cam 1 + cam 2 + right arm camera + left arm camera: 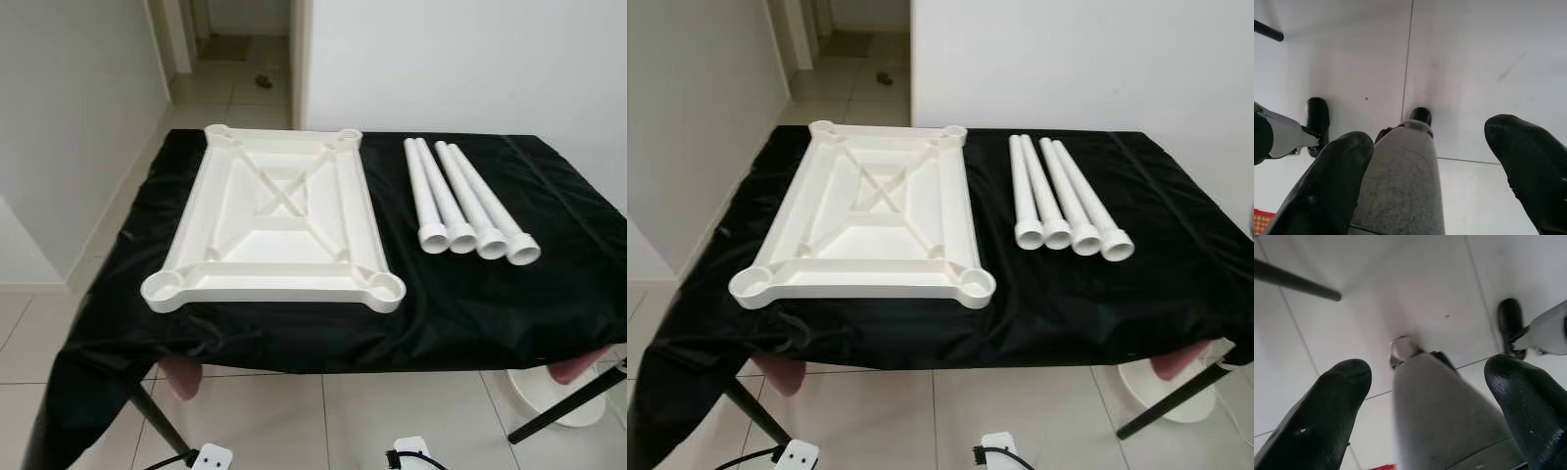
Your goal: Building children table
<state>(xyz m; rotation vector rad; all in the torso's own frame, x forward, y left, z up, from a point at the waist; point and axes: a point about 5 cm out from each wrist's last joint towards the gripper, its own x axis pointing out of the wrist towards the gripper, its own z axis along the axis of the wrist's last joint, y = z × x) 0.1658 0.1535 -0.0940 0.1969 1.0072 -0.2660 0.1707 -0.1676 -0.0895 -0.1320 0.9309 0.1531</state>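
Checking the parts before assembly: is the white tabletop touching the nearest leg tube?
Apart. The left eye view shows black cloth between tabletop and nearest leg tube.

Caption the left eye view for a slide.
Upturned white tabletop and four white legs lie side by side on a black-covered table.

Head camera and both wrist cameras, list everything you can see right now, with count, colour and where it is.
Tabletop: one, white, underside up, left part of table.
Legs: four, white tubes, side by side, right of tabletop.
Cloth: one, black, covering the work table.
Floor: white tiles.
Left gripper: fingers black, open, hanging over floor.
Right gripper: fingers black, open, hanging over floor.
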